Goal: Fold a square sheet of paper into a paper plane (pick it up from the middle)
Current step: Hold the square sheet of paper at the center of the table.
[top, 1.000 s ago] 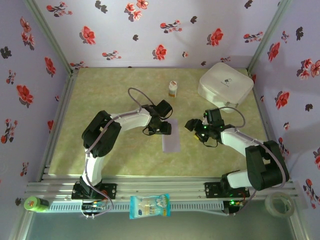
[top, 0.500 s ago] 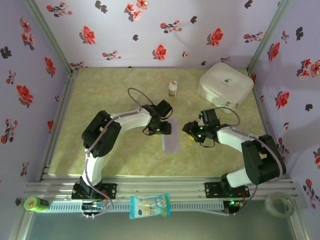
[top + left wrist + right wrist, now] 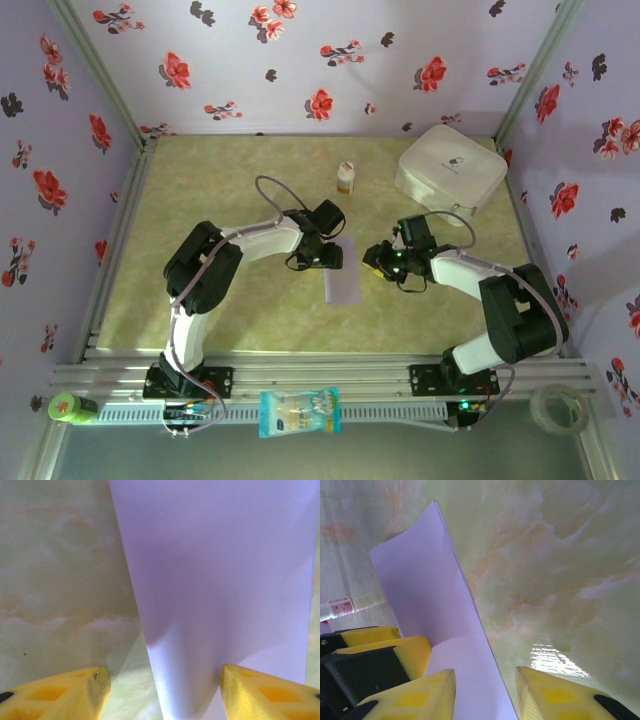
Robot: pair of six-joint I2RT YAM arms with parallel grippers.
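Paper (image 3: 343, 278) lies flat as a narrow strip between my left gripper (image 3: 332, 256) and right gripper (image 3: 373, 258).
My left fingers (image 3: 75, 692) are spread wide, one on each side of the paper's left long edge, and the sheet runs straight ahead from them. My right fingers (image 3: 420, 695) are parted less; the paper's long edge runs into their gap, with the sheet ahead and leftward, and I can't see them pinching it.

We've got a green marbled table (image 3: 220, 190). On it: folded lavender paper (image 3: 343, 282) centre, small bottle (image 3: 345, 179) behind, white case (image 3: 450, 170) far-right.
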